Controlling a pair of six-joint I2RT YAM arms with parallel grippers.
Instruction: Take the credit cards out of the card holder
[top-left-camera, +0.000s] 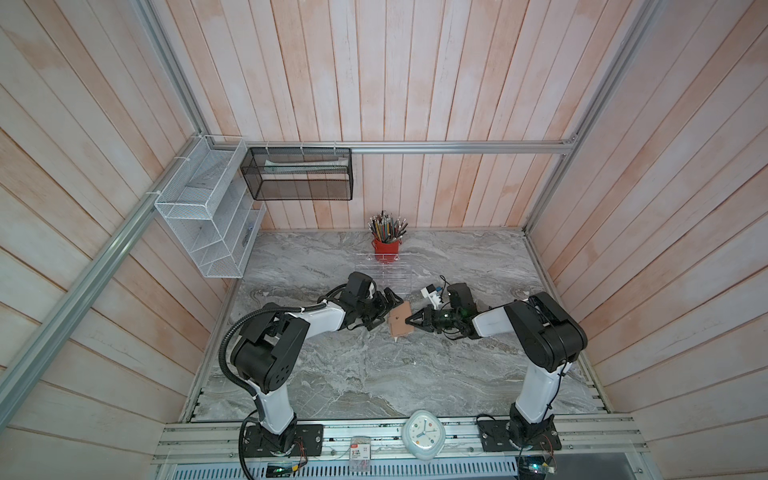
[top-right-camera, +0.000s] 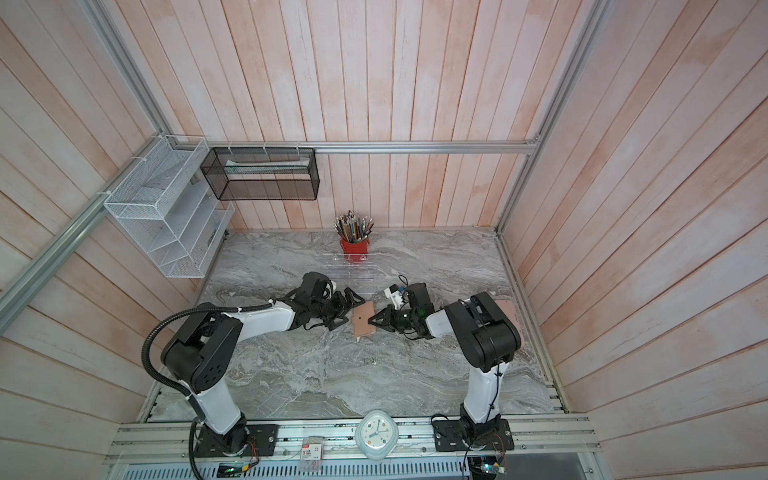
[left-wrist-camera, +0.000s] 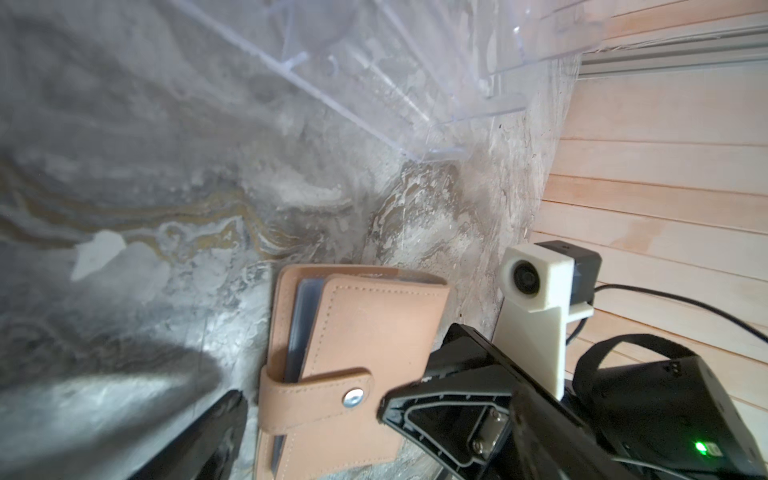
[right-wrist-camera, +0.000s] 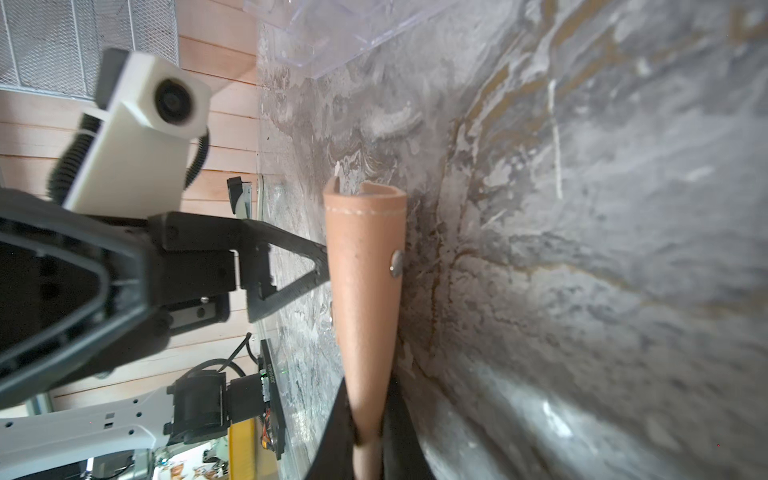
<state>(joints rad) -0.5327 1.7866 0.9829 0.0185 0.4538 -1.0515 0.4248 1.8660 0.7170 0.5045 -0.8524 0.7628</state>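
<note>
The card holder (top-left-camera: 400, 321) is held closed in your right claw, off the marble desk (top-left-camera: 374, 374), between your two arms and just in front of the clear acrylic rack (top-left-camera: 384, 276); both top views show it there (top-right-camera: 363, 322). From the left wrist camera you see its tan cover (left-wrist-camera: 353, 353) with the strap tab (left-wrist-camera: 316, 395) wrapped across the front, the metal snap (left-wrist-camera: 353, 399) facing up, and pale blue-grey sleeves (left-wrist-camera: 305, 324) peeking out at the open edge; you cannot tell from here what they hold. Your right claw (top-left-camera: 409, 321) comes in from the right with its jaws drawn together on the spine side of the holder: in the right wrist view the tan spine (right-wrist-camera: 363, 270) runs down between the two dark fingers (right-wrist-camera: 365, 436). Your left claw (top-left-camera: 390, 312) sits at the holder's opposite side with its jaws spread wide and nothing between them; in the right wrist view the tip of one of its fingers (right-wrist-camera: 322, 266) is right up against the holder's edge, touching or nearly so. A red cup of pencils (top-left-camera: 386, 249) stands behind the rack, by the back wall.
</note>
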